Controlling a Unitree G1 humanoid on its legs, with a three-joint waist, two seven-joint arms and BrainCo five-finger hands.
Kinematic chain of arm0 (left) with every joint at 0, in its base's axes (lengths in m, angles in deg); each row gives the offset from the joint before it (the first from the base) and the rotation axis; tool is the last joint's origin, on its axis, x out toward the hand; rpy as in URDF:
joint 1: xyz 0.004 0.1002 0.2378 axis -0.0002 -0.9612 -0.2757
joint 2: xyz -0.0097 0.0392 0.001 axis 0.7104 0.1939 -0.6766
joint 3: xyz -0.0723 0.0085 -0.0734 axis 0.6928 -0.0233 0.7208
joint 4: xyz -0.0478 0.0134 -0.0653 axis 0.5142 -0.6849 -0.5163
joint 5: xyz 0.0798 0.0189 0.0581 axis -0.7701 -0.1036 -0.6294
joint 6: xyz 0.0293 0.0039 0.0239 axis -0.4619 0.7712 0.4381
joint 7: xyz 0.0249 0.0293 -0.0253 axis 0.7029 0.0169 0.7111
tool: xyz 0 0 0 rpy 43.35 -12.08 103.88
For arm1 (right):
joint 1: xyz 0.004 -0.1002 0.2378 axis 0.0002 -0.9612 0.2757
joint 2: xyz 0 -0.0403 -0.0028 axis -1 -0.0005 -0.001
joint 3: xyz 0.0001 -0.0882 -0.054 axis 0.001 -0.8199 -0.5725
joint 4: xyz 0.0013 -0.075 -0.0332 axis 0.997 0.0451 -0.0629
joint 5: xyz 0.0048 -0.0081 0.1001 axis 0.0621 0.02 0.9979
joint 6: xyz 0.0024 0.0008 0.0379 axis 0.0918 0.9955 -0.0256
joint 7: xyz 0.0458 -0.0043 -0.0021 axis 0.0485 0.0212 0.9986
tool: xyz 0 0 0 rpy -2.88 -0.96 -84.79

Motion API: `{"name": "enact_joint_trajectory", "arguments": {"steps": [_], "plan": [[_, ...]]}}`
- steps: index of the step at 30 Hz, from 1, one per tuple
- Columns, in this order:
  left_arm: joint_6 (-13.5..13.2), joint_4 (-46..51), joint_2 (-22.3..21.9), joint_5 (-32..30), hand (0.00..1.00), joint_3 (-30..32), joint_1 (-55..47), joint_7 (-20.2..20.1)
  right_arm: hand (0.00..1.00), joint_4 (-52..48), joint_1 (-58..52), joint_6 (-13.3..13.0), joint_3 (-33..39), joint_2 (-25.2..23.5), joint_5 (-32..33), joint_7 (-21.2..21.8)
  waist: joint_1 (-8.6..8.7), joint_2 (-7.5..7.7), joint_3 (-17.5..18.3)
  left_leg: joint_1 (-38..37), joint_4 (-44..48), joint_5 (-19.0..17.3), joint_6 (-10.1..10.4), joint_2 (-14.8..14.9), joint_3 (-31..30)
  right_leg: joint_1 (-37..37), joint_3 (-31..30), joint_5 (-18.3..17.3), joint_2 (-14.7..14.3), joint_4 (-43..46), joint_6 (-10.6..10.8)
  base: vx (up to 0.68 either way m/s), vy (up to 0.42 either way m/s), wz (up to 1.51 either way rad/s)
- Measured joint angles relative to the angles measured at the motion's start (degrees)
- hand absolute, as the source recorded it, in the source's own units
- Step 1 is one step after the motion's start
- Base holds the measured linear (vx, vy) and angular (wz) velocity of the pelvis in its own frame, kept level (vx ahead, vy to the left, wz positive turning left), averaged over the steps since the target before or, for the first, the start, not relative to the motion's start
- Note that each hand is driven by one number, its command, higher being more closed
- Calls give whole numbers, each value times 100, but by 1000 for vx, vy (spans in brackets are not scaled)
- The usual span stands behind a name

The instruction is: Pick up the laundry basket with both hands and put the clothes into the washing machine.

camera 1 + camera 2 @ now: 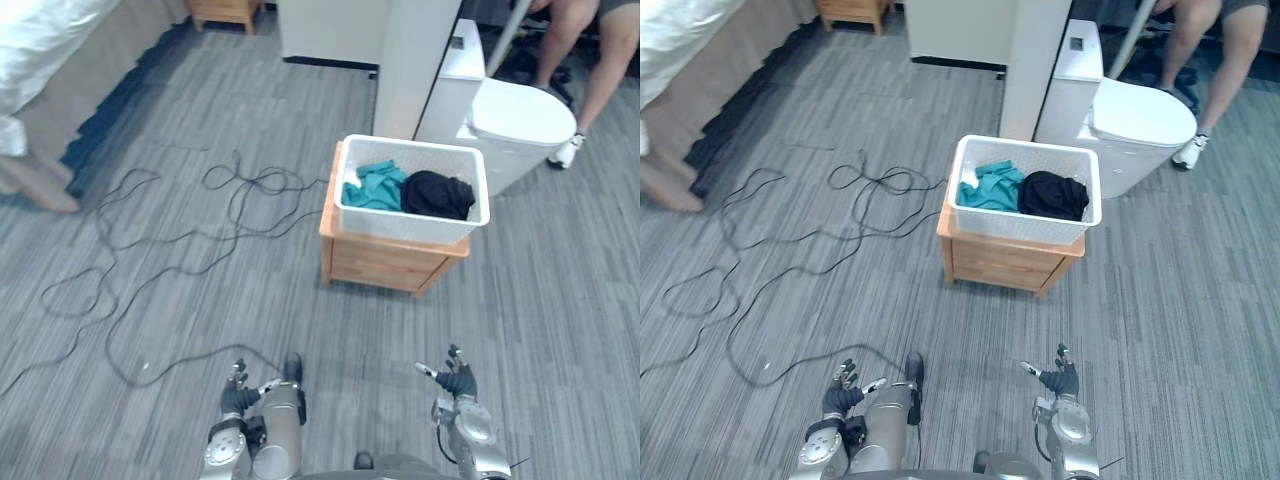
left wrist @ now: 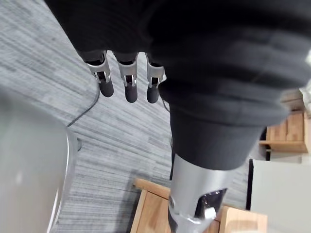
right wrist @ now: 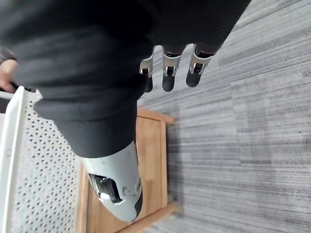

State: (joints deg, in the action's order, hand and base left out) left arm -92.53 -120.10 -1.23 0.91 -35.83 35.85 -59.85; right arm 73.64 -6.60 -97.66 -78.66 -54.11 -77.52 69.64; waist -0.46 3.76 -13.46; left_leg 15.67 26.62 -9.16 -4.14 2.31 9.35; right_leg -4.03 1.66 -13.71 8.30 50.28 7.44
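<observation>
**Left eye view:** a white perforated plastic laundry basket (image 1: 400, 225) sits right of centre on a low wooden counter (image 1: 385, 262). It holds a teal garment (image 1: 377, 186) and a black garment (image 1: 438, 193). The left robot hand (image 1: 240, 392) and right robot hand (image 1: 457, 380) hang at the bottom edge, well apart from the basket.

**Right eye view:** same layout, with the basket nearer centre.

**Left wrist view:** the fingers (image 2: 126, 80) are loosely straight and hold nothing.

**Right wrist view:** the fingers (image 3: 167, 73) are likewise relaxed and empty, and the basket wall runs along the left edge.

I judge the approach is the step in hand. The next move calls for closing in and bringing one robot hand to each end of the basket rim.
</observation>
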Motion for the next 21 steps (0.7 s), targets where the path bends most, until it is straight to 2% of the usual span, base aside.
{"name": "enact_joint_trajectory", "arguments": {"steps": [2,3,4,6,7,8,9,10,11,12,13,15,16,17,18,21], "plan": [[7,-55,72,-4,0,-32,18,2,0,96,-9,8,-87,-28,-73,0,133,-13,-7,-674,-114,-260,-44,-43,51,-319,413,-262,220,761,-363,566,154,-18],[1,-55,117,-4,0,-20,24,4,0,98,-23,-5,-212,-38,-82,3,128,-14,-4,-1106,-382,-278,-38,-24,110,-547,728,-367,274,668,-453,514,105,-29],[-1,-54,133,-4,0,-19,32,3,0,104,0,-9,-252,-35,-88,7,135,-56,-13,-1310,-533,-278,-38,9,115,-643,918,-407,257,476,-501,483,60,-28],[-6,-68,138,-1,0,-4,113,0,0,129,74,-17,-249,-10,-124,9,135,-152,-35,-1768,-923,-277,-30,159,193,-1035,1407,-424,129,-740,-521,453,18,-5],[-6,-83,138,-2,0,-5,123,0,0,134,77,-17,-246,6,-123,9,135,-145,-31,-1850,-981,-281,22,177,199,-1133,1435,-396,104,-1095,-520,433,-21,9],[-2,-103,125,-2,0,-6,120,0,0,136,77,-16,-235,60,-124,10,165,-160,-39,-2020,-1037,-389,256,278,202,-1267,1424,-189,-35,-1868,-480,445,-60,9],[-5,-113,162,-6,0,-6,83,0,0,138,29,-16,-237,68,-125,9,181,-87,6,-2165,-1039,-551,534,290,242,-1288,1323,482,-190,-2812,-553,457,-75,5],[-4,-123,204,-6,0,-1,33,0,0,140,-21,-16,-242,56,-127,12,176,18,62,-2250,-1031,-633,666,243,254,-1319,1222,1036,-210,-3216,-698,569,-133,-4],[26,-334,178,-13,0,69,41,1,0,216,-49,-8,-225,172,-128,11,180,-12,89,-2430,-986,-792,883,317,202,-1297,1156,1474,-272,-3033,-920,541,-141,-12],[17,-346,85,-18,0,69,-2,-5,0,195,-86,3,-222,257,-126,13,167,-165,166,-2415,-840,-691,1042,465,180,-1270,1192,1332,-382,-2981,-957,443,-124,-11],[3,-341,3,-25,0,71,-2,-5,0,159,-105,1,-214,276,-126,15,191,-180,168,-2394,-669,-626,1147,492,170,-1202,1196,1197,-399,-3013,-968,421,-157,-12],[2,-341,-117,-43,0,124,54,-3,0,100,-141,-2,-217,302,-125,15,220,-273,112,-2000,351,-378,1152,687,94,-934,1246,977,-504,-3107,-1007,407,-172,2],[1,-332,-229,-40,0,120,107,-7,0,-19,-244,1,-223,285,-121,12,206,-305,78,-1577,1375,-207,1167,902,-59,-601,1281,949,-567,-3340,-1035,331,-115,7],[-12,-301,-319,-39,0,94,115,-9,0,-152,-338,-1,-216,246,-116,8,155,-281,68,-1314,1914,-322,1043,1023,-44,-295,1272,943,-617,-3543,-1047,314,-94,-1],[-13,-292,-362,-39,0,83,115,-11,0,-209,-362,4,-205,228,-111,-6,122,-267,70,-1230,1957,-367,974,1039,-21,-168,1271,943,-620,-3623,-1047,316,-72,-20],[-11,-248,-480,-15,0,38,106,-4,0,-265,-365,1,-7,225,-116,-18,86,-301,80,-964,712,-467,924,874,-58,82,1141,941,-628,-3901,-1034,183,9,-26]]}}
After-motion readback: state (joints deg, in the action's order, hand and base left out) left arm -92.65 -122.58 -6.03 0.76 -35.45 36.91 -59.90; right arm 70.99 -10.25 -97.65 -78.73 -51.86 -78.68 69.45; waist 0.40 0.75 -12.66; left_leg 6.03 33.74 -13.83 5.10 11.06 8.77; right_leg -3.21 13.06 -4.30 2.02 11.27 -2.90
